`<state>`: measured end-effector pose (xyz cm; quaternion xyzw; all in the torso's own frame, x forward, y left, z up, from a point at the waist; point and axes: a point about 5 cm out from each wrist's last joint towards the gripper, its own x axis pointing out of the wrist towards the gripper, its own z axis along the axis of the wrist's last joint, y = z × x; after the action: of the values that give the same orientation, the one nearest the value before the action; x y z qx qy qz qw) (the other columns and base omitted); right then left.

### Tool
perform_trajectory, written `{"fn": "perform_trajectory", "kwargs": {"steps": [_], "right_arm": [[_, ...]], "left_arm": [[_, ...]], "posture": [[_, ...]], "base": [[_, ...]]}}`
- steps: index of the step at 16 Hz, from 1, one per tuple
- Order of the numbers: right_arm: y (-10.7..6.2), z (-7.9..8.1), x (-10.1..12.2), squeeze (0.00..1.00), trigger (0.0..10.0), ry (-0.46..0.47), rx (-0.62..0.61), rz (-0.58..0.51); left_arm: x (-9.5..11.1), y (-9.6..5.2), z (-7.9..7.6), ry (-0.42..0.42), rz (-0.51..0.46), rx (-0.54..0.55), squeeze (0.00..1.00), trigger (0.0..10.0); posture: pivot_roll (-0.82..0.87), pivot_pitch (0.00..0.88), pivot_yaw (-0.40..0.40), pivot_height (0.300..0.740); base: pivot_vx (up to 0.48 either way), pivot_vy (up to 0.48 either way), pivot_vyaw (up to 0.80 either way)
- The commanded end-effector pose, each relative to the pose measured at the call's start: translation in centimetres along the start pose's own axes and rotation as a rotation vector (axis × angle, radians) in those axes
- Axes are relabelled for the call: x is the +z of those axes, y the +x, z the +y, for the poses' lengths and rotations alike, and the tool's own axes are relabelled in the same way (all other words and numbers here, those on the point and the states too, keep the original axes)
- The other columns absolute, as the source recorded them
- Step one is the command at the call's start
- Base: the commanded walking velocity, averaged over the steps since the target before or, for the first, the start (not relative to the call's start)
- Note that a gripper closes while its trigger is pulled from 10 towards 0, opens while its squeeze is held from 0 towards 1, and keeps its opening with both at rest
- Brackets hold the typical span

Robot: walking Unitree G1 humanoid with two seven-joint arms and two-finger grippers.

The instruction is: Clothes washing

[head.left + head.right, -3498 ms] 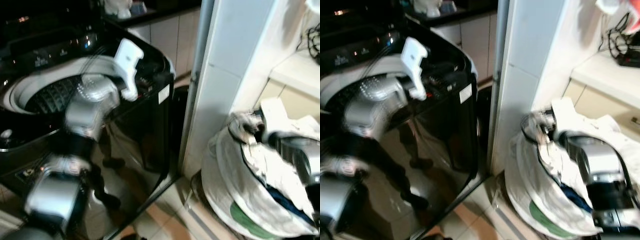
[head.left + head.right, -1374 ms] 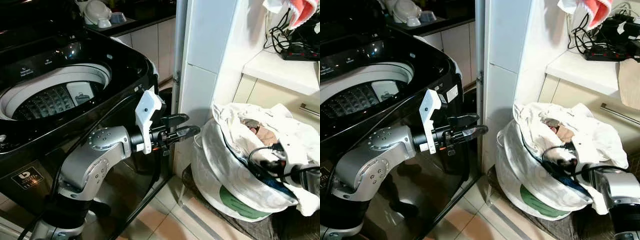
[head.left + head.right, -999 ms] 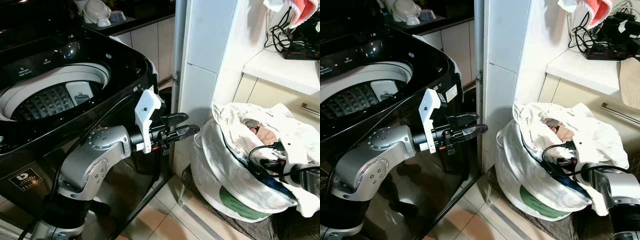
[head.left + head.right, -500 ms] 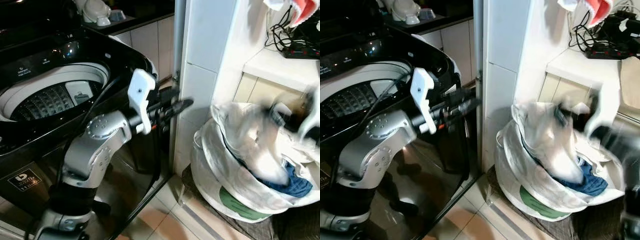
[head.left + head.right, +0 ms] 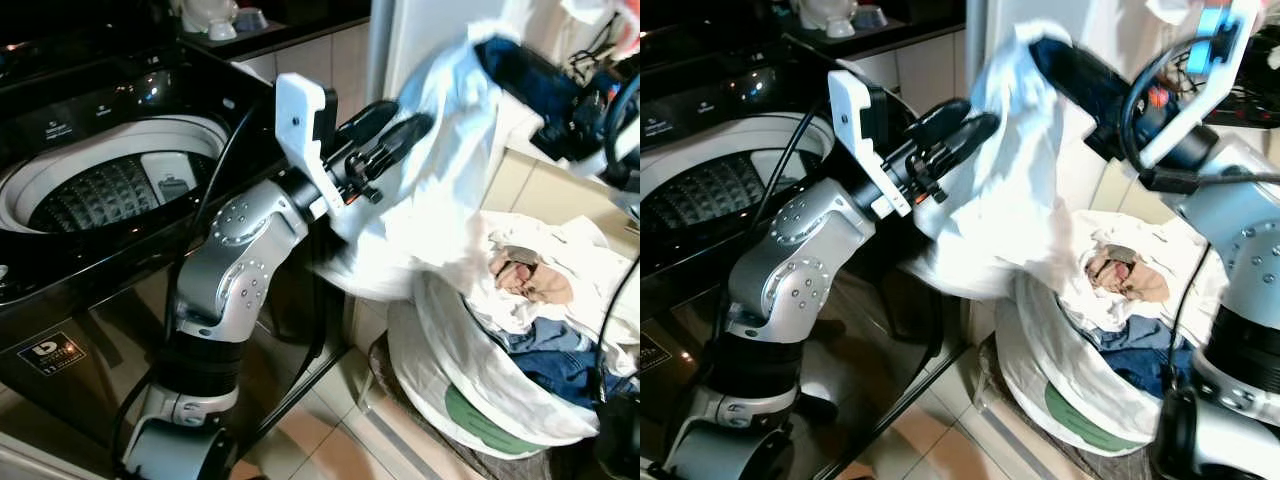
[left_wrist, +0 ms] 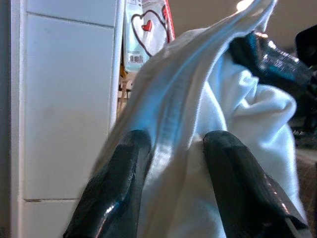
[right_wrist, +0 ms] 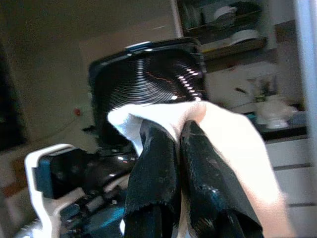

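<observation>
- Nearest me, the laundry bag (image 5: pixel 470 400) sits low on the floor to my right, with crumpled clothes (image 5: pixel 530 290) and something blue inside it.
- My left end effector (image 5: pixel 395 130) is raised in front of me, level with the top of the washing machine (image 5: pixel 60 290). Its two black fingers (image 6: pixel 124 178) are spread, and a fold of the white garment (image 5: pixel 440 190) runs between them.
- I cannot tell whether those fingers press the cloth or the cloth just lies across them.
- The white garment hangs in the air above the laundry bag, stretched between my two end effectors, its lower edge drooping toward the bag's rim.
- My right end effector (image 5: pixel 1065 62) is high on the right, pinching the garment's top edge; its fingers (image 7: pixel 153 168) are pressed together on the cloth.
- Farther left, the washing machine's drum (image 5: pixel 110 190) stands open.
- Behind the garment rises a white tiled wall (image 6: pixel 64 99).
</observation>
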<state>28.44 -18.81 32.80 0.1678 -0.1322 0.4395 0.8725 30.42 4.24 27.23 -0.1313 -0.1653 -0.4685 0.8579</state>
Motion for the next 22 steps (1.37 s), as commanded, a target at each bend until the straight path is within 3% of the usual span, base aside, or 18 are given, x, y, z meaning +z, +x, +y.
{"fn": "perform_trajectory", "kwargs": {"steps": [1,3,5,6,7,8,15,19,22], "right_arm": [[0.7,1.3,0.7,0.00,0.0,-0.009,0.049,-0.025],[1.0,1.7,0.3,0.00,0.0,0.004,0.063,-0.012],[1.2,1.9,0.1,0.00,0.0,0.023,0.068,-0.009],[1.3,2.0,0.1,0.00,0.0,0.025,0.069,-0.008],[1.4,2.0,0.0,0.00,0.0,0.029,0.069,-0.007],[1.4,2.1,0.0,0.00,0.0,0.032,0.069,-0.006],[1.4,2.2,-0.1,0.00,0.0,0.037,0.059,0.006],[1.4,2.2,-0.3,0.00,0.0,0.040,0.055,0.012],[1.4,2.0,-0.4,0.00,0.0,0.037,0.040,0.021]], "left_arm": [[-0.2,0.3,-0.8,-0.075,-0.001,-0.053,0.00,10.0],[-0.5,0.1,-1.9,-0.145,-0.001,-0.139,0.00,10.0],[-1.8,-0.3,-3.0,-0.118,0.089,-0.217,0.00,10.0],[-2.2,-0.3,-3.0,-0.103,0.109,-0.204,0.00,9.0],[-2.7,-0.2,-2.6,-0.079,0.137,-0.164,0.00,3.8],[-2.9,-0.1,-2.2,-0.061,0.147,-0.122,0.00,0.0],[-3.1,-0.2,-0.4,0.009,0.173,0.012,0.00,0.0],[-3.0,-0.2,-0.3,-0.003,0.155,0.025,0.00,0.0],[-2.1,-0.3,1.0,0.025,0.089,0.135,0.00,0.0]], "posture": [[-0.10,0.000,0.014,0.740],[-0.10,0.000,0.012,0.740],[-0.10,0.000,0.011,0.740],[-0.10,0.000,0.011,0.740],[-0.10,0.000,0.011,0.740],[-0.10,0.000,0.012,0.740],[-0.10,0.000,0.013,0.740],[-0.10,0.000,0.010,0.740],[-0.10,0.000,0.010,0.740]], "base": [[0.000,0.000,0.00],[0.000,0.000,0.00],[0.000,0.000,0.00],[0.000,0.000,0.00],[0.000,0.000,0.00],[0.000,0.000,0.00],[0.000,0.000,0.00],[0.000,0.000,0.00],[0.000,0.000,0.00]]}}
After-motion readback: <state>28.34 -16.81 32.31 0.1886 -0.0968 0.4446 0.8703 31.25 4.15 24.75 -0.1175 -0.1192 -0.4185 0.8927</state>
